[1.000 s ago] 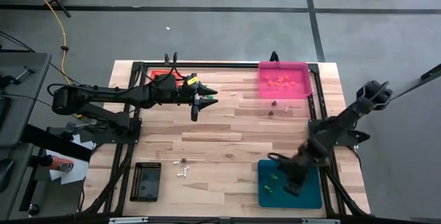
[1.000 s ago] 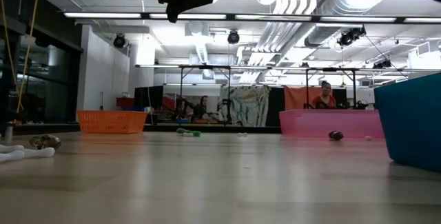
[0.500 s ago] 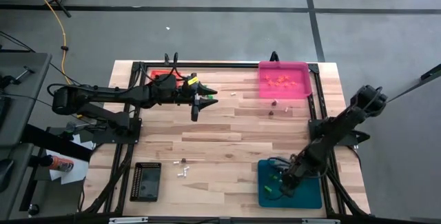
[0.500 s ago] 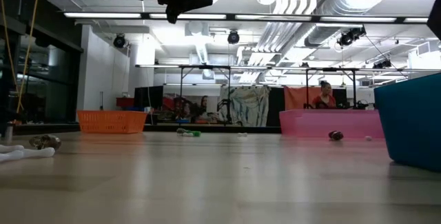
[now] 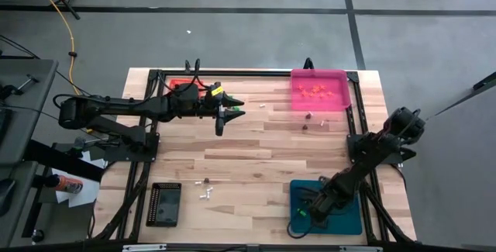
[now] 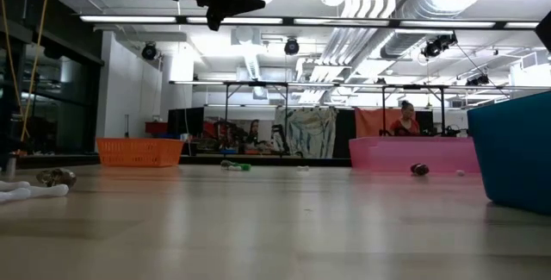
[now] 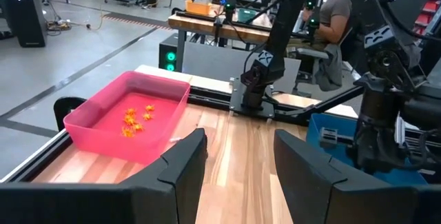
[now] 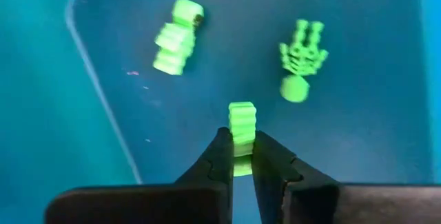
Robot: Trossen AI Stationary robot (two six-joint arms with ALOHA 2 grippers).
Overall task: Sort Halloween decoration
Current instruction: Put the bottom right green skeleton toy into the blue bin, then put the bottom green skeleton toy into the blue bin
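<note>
My right gripper points steeply down into the teal tray at the near right, shut on a small bright green trinket. Two more green trinkets, a ribbed one and a skeleton hand, lie on the tray floor beyond it. My left gripper hovers open and empty above the far left of the table, beside the orange tray. Loose trinkets lie on the wood: white and dark ones near the middle front, brown ones by the pink tray. My right gripper pinches the green trinket's near end between its two fingertips. The fingers come from above, slanting down into the tray. The trinket sticks out past the tips, close over the tray floor; whether it touches the floor I cannot tell.
A pink tray with orange trinkets stands at the far right, and a black tray at the near left. A dark frame runs round the table's edges. In the low view the room beyond shows a person seated far behind the pink tray.
My right gripper has sunk into the teal tray, moving toward the table's left and near edges, and has tipped to point more steeply down.
</note>
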